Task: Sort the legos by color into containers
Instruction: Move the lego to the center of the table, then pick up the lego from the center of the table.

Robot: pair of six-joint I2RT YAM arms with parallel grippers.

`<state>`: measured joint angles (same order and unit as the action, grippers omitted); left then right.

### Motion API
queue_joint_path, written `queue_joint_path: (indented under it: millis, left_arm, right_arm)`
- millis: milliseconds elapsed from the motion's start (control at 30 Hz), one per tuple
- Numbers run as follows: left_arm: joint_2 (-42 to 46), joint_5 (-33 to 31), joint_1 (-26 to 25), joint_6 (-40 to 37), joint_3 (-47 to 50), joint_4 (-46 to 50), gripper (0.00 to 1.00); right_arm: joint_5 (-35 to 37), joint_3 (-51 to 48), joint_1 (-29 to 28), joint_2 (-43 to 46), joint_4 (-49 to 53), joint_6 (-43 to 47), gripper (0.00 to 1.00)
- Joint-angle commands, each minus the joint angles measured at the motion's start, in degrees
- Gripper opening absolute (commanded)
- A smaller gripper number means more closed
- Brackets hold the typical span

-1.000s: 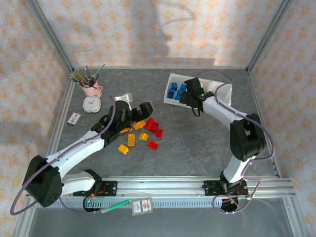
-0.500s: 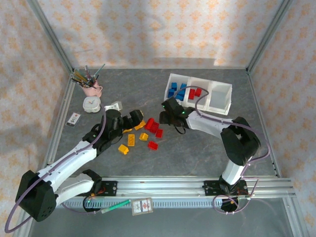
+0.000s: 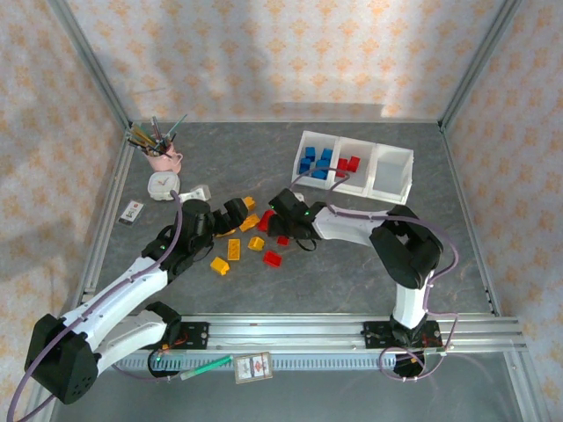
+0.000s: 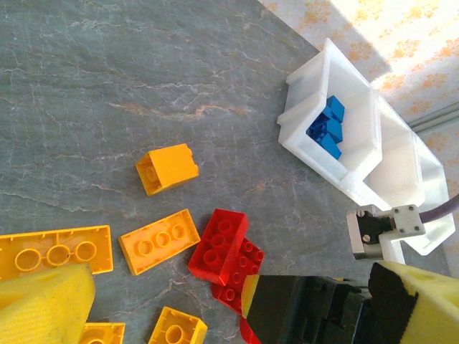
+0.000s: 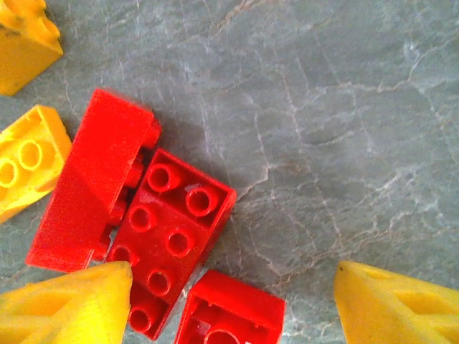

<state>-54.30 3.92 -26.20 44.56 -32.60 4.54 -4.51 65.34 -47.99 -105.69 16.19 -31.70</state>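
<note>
Red legos [image 3: 268, 220] and yellow legos [image 3: 235, 250] lie loose mid-table. My right gripper [image 3: 280, 211] hovers open low over the red ones. In the right wrist view its fingertips [image 5: 79, 297] flank a small red brick [image 5: 229, 312], next to a flat red brick [image 5: 168, 240]. My left gripper [image 3: 236, 211] is open just left of the pile, above yellow bricks [image 4: 159, 240] and a red brick [image 4: 222, 244]. The white tray of containers [image 3: 310, 136] holds blue legos [image 3: 315, 163] on its left and red ones [image 3: 348, 164] in the middle.
A pink cup of pens [image 3: 161, 156], a white clock [image 3: 163, 185] and a small card [image 3: 132, 212] sit at the back left. The two grippers are close together over the pile. A metal rail [image 3: 308, 327] runs along the near edge.
The right arm swung from the tray down to the red legos, and its jaws widened. The left arm drew back a little toward the left.
</note>
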Motion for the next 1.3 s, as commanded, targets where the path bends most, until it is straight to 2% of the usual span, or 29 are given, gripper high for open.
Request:
queue_joint_path:
  millis: [0, 333, 533, 867, 1267]
  left_arm:
    - [1.31, -1.16, 0.45, 0.51, 0.74, 1.36, 0.99]
    - [1.04, -0.85, 0.59, 0.36, 0.32, 1.44, 0.99]
    - [0.76, -0.50, 0.55, 0.62, 0.26, 0.91, 0.99]
    - [0.60, -0.28, 0.58, 0.62, -0.40, 1.21, 0.99]
    - [0.43, -0.32, 0.60, 0.53, -0.40, 1.22, 0.99]
  right_arm:
    - [2.06, -1.39, -1.12, 0.94, 2.52, -2.65, 0.73]
    - [3.30, -7.00, -1.49, 6.10, 2.06, -5.43, 0.69]
    - [4.51, -8.74, -1.47, 8.43, 3.57, -5.28, 0.63]
    - [5.77, -8.82, -1.41, 11.99, 5.10, -3.83, 0.69]
    - [0.73, -13.78, -1.38, 14.72, 5.14, -0.72, 0.58]
